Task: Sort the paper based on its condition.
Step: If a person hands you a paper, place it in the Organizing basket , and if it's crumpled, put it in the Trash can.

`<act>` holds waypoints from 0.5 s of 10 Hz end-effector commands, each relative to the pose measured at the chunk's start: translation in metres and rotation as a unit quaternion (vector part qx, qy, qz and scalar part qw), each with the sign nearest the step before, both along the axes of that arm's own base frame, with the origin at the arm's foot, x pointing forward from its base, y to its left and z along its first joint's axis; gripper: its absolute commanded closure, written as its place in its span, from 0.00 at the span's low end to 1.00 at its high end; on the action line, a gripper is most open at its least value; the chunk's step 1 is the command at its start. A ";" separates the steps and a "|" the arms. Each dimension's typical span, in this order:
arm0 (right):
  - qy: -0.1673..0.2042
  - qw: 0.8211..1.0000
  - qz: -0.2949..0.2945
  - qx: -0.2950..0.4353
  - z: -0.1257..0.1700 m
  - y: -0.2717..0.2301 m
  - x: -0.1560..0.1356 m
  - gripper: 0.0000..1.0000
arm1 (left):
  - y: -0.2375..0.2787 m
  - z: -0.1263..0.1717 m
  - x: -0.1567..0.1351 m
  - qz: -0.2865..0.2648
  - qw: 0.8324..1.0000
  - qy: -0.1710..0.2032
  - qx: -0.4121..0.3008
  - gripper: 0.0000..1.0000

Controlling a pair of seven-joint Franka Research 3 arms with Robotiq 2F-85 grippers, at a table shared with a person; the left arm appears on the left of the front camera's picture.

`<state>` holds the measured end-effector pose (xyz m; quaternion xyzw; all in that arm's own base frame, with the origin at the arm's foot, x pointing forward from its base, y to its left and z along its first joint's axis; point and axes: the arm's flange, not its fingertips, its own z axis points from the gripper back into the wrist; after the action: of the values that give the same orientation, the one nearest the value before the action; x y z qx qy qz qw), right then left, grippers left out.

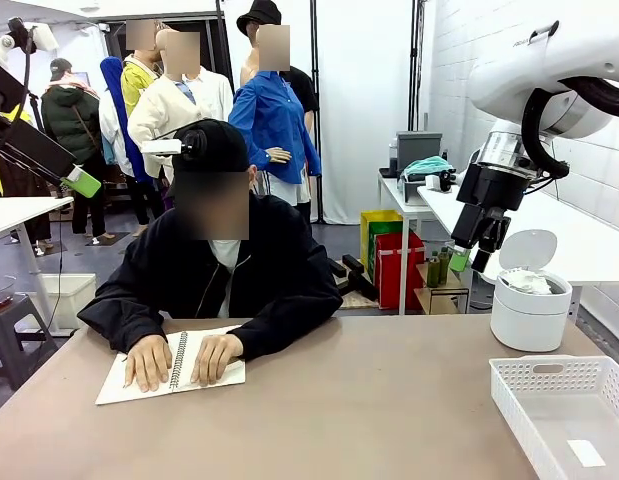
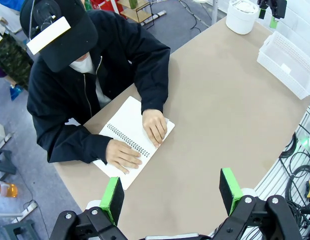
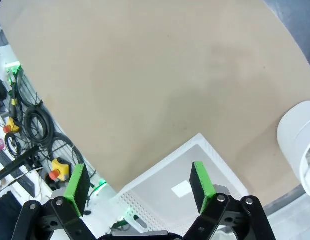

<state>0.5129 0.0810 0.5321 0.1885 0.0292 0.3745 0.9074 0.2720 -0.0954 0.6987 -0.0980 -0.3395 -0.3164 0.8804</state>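
Observation:
A crumpled white paper wad (image 1: 529, 282) lies inside the open white lidded bin (image 1: 529, 320) at the table's right side. A small flat white paper slip (image 1: 586, 452) rests on the floor of the white basket (image 1: 519, 400) at the front right. My right gripper (image 1: 471, 262) hangs open and holds nothing, just left of and above the bin. In its wrist view the right gripper (image 3: 138, 187) stands over the basket (image 3: 160, 192) and the slip (image 3: 182, 189). My left gripper (image 2: 171, 195) is open with nothing in it, high above the table's left side.
A person sits at the far side with both hands flat on an open spiral notebook (image 1: 169, 365). The tan table (image 1: 359, 400) is bare between notebook and basket. Cables and a rack (image 3: 24, 125) lie beyond the table edge near the right arm.

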 end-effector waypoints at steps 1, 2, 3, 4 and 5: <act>0.000 1.000 -0.007 -0.005 0.001 0.002 0.004 0.00 | 0.000 0.000 0.000 0.001 1.000 -0.001 0.000 0.00; 0.000 1.000 -0.007 -0.005 0.001 0.002 0.004 0.00 | 0.000 0.000 0.000 0.001 1.000 -0.001 0.000 0.00; 0.000 1.000 0.000 0.000 0.000 0.000 0.000 0.00 | 0.000 0.000 0.000 0.001 1.000 -0.001 0.000 0.00; -0.047 0.997 0.015 0.062 0.010 0.000 -0.038 0.00 | 0.000 0.000 0.000 0.001 1.000 -0.001 0.000 0.00; -0.071 0.991 0.026 0.110 0.020 0.010 -0.067 0.00 | 0.000 0.000 0.000 0.001 1.000 -0.001 0.000 0.00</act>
<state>0.4885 0.0871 0.5507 0.2228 -0.0159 0.3900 0.8933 0.2721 -0.0955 0.6986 -0.0980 -0.3394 -0.3164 0.8804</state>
